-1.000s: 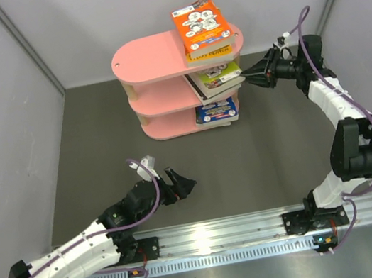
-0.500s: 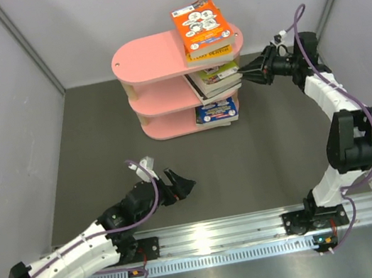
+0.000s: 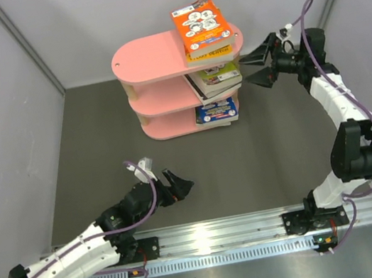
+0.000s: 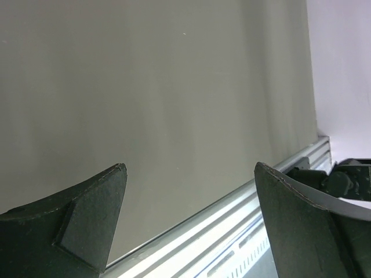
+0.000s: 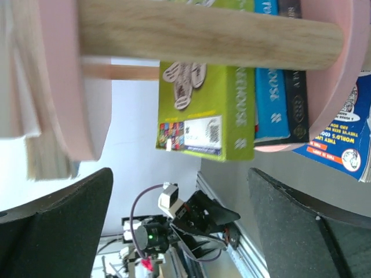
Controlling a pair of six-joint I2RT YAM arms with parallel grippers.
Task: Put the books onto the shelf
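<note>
Shelf [image 3: 150, 57]: pink, three oval tiers, far centre of table [image 3: 101, 147], long axis L–R in top view. Books [image 3: 213, 69] all lying flat, stacked at shelf's R end, none upright. Top tier: orange book [image 3: 203, 24] cover up, long axis approx front-to-back, slightly skewed, far end past board's back edge. Under it, yellow book [image 3: 210, 52], cover up, page edge facing arms and running L–R. Mid tier: stack w/ lime book [image 3: 218, 74] on top, skewed, sticking out past board's front-R rim. Bottom tier: blue book [image 3: 216, 111] cover up, only near part in sight below mid board. R gripper [image 3: 254, 66]: just beside mid-tier stack's R side, not touching, pointing L at it, fingers spread wide, nothing held. R wrist cam, view rolled sideways: lime book's corner straight ahead, poking out a bit beyond blue-spined book [image 5: 266, 75] and dark-spined book [image 5: 295, 75] of same stack, wooden support [image 5: 203, 32] crossing in front. L gripper [image 3: 173, 183]: low over near part of table, well apart from shelf, pointing R, splayed wide and empty. Ahead of it in L wrist cam only bare table and rail [image 4: 232, 237].
</note>
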